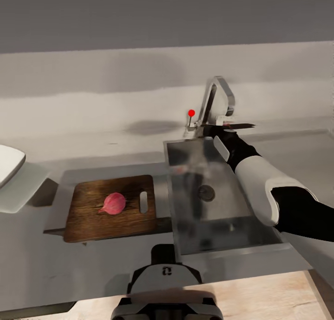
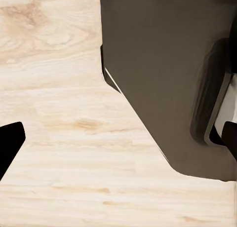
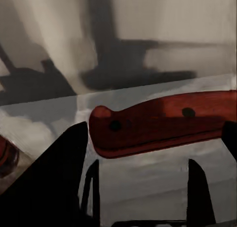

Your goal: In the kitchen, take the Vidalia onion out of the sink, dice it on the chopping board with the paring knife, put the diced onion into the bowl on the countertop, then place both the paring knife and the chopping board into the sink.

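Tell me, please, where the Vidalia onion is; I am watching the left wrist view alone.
Observer: The Vidalia onion lies on the chopping board, just left of the sink.
Operator: Thank you. And where is the paring knife?
Observer: The paring knife lies behind the sink beside the faucet, with the right gripper at its handle.
Operator: Is it gripped?
Observer: I cannot tell; in the right wrist view the reddish handle sits just ahead of the fingers.
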`<state>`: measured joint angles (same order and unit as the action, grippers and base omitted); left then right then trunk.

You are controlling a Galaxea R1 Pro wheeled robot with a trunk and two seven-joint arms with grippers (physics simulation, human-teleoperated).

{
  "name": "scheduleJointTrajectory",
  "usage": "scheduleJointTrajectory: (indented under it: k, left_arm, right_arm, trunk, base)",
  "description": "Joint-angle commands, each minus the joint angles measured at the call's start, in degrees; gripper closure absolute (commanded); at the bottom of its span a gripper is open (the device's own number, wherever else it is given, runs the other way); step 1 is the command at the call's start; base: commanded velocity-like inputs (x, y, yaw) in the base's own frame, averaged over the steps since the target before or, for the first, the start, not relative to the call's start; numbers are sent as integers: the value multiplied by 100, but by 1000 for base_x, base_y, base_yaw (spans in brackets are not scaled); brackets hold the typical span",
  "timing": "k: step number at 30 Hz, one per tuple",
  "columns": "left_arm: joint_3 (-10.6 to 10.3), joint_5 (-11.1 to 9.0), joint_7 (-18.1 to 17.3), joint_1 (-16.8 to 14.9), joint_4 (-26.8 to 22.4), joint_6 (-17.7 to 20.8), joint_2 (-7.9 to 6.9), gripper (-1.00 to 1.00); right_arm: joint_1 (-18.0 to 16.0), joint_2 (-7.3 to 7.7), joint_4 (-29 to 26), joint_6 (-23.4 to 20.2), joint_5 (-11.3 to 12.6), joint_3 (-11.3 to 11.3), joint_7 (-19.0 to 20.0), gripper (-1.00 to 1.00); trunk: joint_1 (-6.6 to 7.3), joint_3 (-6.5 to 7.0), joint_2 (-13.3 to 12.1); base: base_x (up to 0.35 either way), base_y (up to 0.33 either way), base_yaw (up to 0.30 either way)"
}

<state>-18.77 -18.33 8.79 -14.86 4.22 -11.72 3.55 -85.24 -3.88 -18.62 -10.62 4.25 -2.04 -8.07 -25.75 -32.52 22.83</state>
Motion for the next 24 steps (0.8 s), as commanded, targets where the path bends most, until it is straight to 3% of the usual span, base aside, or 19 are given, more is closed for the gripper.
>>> scheduleJointTrajectory:
  k: [1, 11, 24]
  left_arm:
    - [-48, -39, 9, -8, 26, -41, 5, -100]
    - [-48, -39, 9, -8, 26, -40, 6, -100]
    - [-48, -40, 9, -8, 26, -40, 6, -100]
  right_arm:
    - [-1, 1, -10, -28, 49, -24, -28, -100]
    - [-1, 1, -10, -28, 49, -24, -28, -100]
    - [-1, -9, 16, -28, 41, -29, -78, -100]
  trunk:
    - [-3, -7, 9]
    - [-3, -8, 9]
    - [-3, -8, 9]
  base:
    - [0, -237, 21]
    - [0, -227, 4]
    - [0, -17, 0]
